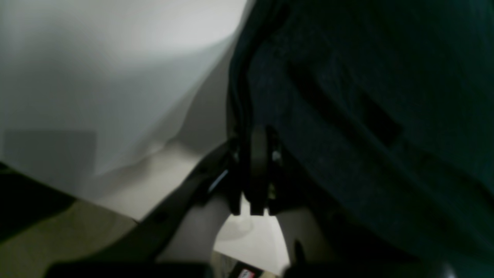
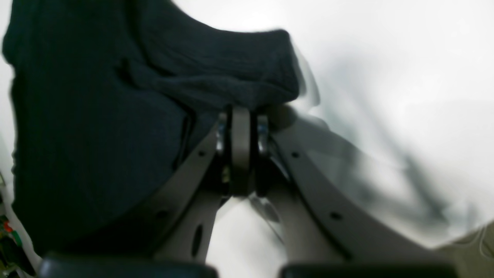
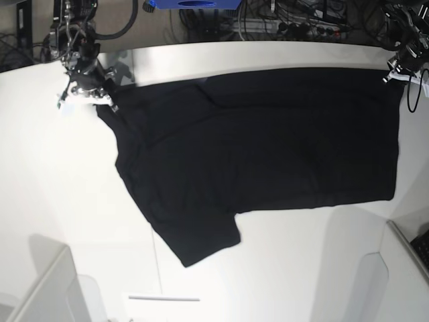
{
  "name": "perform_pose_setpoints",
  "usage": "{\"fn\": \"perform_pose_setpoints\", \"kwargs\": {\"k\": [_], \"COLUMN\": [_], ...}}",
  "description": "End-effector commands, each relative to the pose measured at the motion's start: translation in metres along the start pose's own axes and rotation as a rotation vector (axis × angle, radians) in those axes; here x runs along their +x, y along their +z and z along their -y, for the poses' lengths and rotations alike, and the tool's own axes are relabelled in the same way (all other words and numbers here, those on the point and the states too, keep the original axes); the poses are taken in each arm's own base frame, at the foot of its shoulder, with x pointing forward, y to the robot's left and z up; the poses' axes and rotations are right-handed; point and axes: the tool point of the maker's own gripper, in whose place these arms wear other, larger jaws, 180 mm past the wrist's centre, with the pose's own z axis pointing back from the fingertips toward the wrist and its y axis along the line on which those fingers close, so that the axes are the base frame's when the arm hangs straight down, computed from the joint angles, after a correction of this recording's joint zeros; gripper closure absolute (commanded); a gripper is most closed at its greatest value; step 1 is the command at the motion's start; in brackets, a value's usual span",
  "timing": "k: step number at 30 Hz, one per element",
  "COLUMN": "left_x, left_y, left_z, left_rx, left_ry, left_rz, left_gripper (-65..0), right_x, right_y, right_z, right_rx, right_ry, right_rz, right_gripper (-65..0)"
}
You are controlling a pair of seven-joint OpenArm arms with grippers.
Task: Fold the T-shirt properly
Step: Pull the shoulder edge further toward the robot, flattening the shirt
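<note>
Clearly, the T-shirt [image 3: 268, 141] is the landmark — a big black, plain-sided spread across the far half of the white table [image 3: 60, 194], with one short sleeve [image 3: 201, 235] reaching toward the near edge. At the shirt's far-left corner in the base view sits the right gripper [image 3: 100, 99], its jaws closed on that corner of the cloth; the right wrist view shows the two fingers [image 2: 216, 135] pressed together with dark fabric bunched just above them and draped off to the left. Along the shirt's far edge, past the table, lies a tangle of cables [image 3: 295, 23]. At the shirt's far-right corner is the left gripper [image 3: 395, 70] — its jaws are likewise closed on the cloth, and the left wrist view shows the dark fabric rising from the pinched fingers [image 1: 235, 170] and filling everything to their right. Both wrist views are blurred.
</note>
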Motion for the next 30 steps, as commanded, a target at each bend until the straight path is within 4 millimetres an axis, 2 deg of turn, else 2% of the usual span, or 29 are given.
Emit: {"fn": "perform_pose_setpoints", "kwargs": {"k": [1,7,11,20,23,30], "left_x": [0.018,0.013,0.008,-0.002,-0.011,-0.016], "left_y": [0.006,0.015,0.021,0.024,0.026,0.026], "left_z": [-0.001,-0.004,-0.008,-0.015,-0.018,-0.018], "left_rx": [0.004,0.022,0.034,0.051,0.057,0.056], "left_ry": [-0.025,-0.058,-0.074,-0.08,-0.074,-0.067], "left_rz": [0.053,0.044,0.031,0.005,-0.013,-0.021], "left_gripper": [0.0,0.0,0.0,0.0,0.0,0.0], "right_x": [0.012,0.0,0.001,-0.013,-0.02,-0.02], "right_y": [0.004,0.014,0.024,0.031,0.034,0.035], "right_z": [-0.001,0.011,0.014,0.032,0.04,0.041], "right_rx": [0.006,-0.017,-0.019,-0.06,-0.078,-0.081], "right_ry": [0.017,0.023,0.024,0.019,0.019,0.019], "right_rz": [0.046,0.026,0.038,0.006,-0.008,-0.009], "right_gripper": [0.0,0.0,0.0,0.0,0.0,0.0]}}
